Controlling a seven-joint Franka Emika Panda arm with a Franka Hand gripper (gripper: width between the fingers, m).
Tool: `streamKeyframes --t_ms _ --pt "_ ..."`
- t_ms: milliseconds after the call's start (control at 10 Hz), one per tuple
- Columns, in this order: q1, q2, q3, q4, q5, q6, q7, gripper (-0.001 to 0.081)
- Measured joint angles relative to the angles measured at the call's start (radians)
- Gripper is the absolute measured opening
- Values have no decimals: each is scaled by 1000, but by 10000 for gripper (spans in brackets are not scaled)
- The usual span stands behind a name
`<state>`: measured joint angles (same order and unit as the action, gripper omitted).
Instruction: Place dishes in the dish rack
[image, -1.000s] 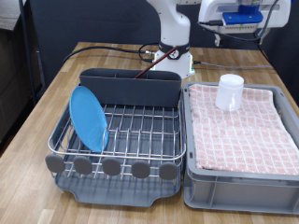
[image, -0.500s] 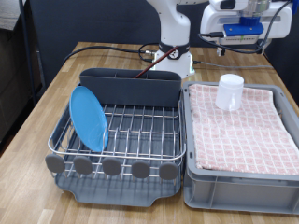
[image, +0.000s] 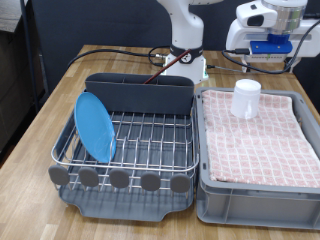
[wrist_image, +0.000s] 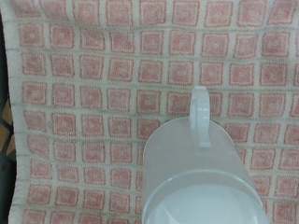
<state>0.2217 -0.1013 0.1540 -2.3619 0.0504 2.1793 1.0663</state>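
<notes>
A bright-blue plate (image: 95, 125) stands on edge in the exterior view's left side of the dish rack (image: 150, 140). A reddish-brown spoon handle (image: 159, 67) pokes up out of the rack's tall grey cutlery bin (image: 138, 93). The white mug (image: 246, 98) stands on the pink checked cloth (image: 260, 140) in the grey bin at the right. My gripper (image: 271, 58) hangs high above and behind the mug. Its fingers do not show in the wrist view, which looks straight down on the mug (wrist_image: 201, 173) and its handle (wrist_image: 199, 117).
The grey bin (image: 255, 195) lined with the checked cloth sits against the rack's right side. The robot base (image: 185, 55) and dark cables (image: 110, 52) are behind the rack on the wooden table (image: 60, 100). A row of rounded tabs (image: 120, 179) lines the rack's front.
My gripper has moved towards the exterior view's right and slightly down, to above the mug. The plate, mug and spoon have not moved.
</notes>
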Motion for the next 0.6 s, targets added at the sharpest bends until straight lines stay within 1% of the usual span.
streamKeyframes --t_ms 300,600 --pt "0 38 2 -2 -3 24 10 802" --pt "-3 71 -3 -16 -10 59 7 802"
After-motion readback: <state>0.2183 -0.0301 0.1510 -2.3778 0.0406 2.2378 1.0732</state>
